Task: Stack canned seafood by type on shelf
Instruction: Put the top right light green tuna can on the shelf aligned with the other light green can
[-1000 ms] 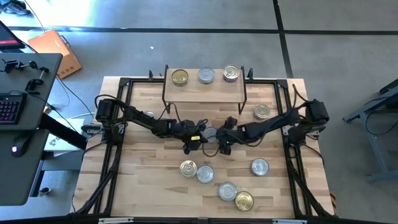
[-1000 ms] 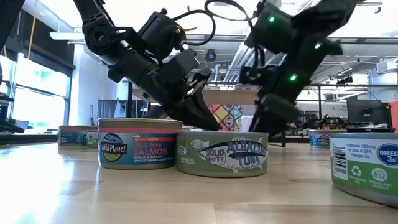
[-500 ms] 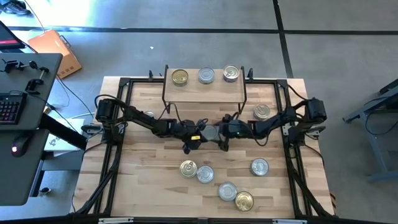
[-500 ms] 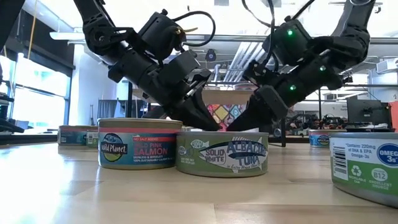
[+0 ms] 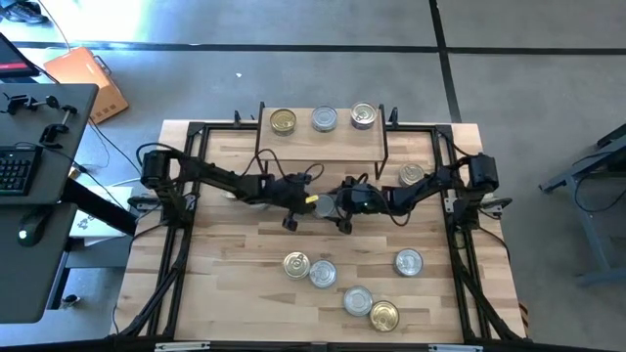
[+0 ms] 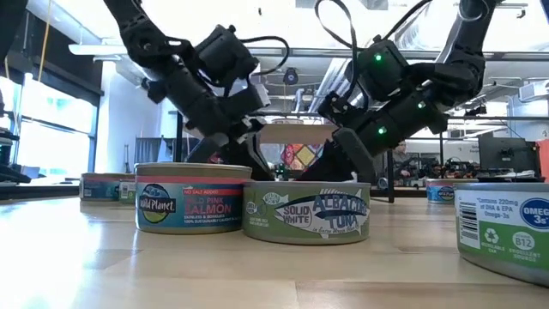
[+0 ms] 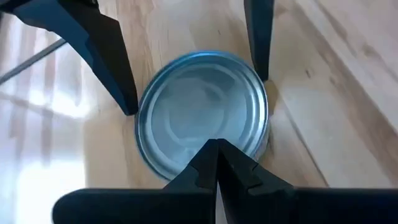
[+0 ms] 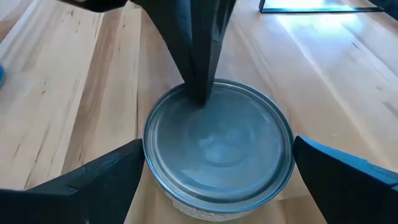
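Straddling silver tin (image 8: 219, 144), right gripper (image 8: 217, 180) spread wide; clenched left gripper (image 7: 217, 163) touching its lid

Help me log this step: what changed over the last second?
The right gripper swung in toward the middle, its open fingers now either side of the silver tin. The left gripper, shut, drew back slightly, its tip on the tin's lid. The shelf and other tins stayed put.
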You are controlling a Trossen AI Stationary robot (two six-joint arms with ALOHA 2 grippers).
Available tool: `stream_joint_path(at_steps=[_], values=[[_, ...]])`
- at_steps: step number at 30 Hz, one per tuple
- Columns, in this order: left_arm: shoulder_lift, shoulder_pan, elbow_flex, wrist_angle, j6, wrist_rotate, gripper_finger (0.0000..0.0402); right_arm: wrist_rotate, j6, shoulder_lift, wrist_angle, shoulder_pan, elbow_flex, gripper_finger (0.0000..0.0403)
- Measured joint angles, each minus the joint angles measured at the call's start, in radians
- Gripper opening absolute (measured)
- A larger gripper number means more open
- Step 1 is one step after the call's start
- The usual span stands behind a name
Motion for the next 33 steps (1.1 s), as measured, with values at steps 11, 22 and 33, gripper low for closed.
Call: stream_joint_path(at_steps=[11,22,33], values=[[0.042,0.007,0.001,0.081,-0.011,0.028,0.0000,-0.020,0.019,-0.014,-0.023,0.000,0.009,0.0399],[-0.044,-0.034,-0.004,0.088,-0.075,0.003,0.0000,-0.034,0.050,-0.200,-0.225,0.001,0.005,0.0398],[-0.109,-0.024,-0.022,-0.170,-0.278,-0.029,0.0000,-0.030,0.050,-0.060,-0.169,-0.007,0.006,0.0398]])
